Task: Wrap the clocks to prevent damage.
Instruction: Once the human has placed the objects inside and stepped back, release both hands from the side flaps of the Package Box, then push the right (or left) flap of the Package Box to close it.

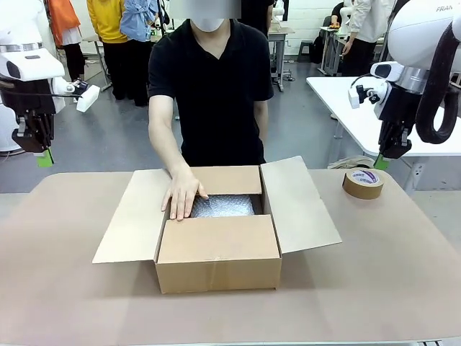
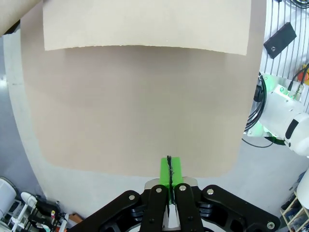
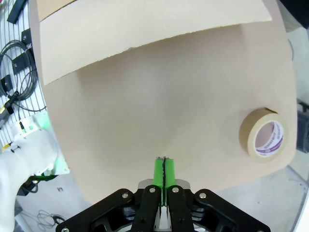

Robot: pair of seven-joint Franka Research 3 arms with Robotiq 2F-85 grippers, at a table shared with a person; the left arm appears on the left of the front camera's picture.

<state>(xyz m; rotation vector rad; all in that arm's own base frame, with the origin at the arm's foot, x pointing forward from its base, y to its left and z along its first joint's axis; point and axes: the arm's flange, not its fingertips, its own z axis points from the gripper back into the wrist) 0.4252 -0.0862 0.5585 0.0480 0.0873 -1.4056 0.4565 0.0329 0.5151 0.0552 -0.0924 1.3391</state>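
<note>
Holding the left tool (image 1: pixel 45 157) and right tool (image 1: pixel 380 163) high beside the counter (image 1: pixel 374 281), fingers pressed together and empty, let the person's hand (image 1: pixel 184 193) settle the bubble-wrapped bundle (image 1: pixel 225 207) flat inside the open box (image 1: pixel 216 252) before fetching the tape roll (image 1: pixel 362 183).

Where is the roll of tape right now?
The round brown roll of packing tape lies on the tan table at the robot's right in the front view, beside the open cardboard box's right flap.

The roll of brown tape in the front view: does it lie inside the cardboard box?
No, the roll of brown tape lies on the table, outside the cardboard box, past its right flap.
</note>
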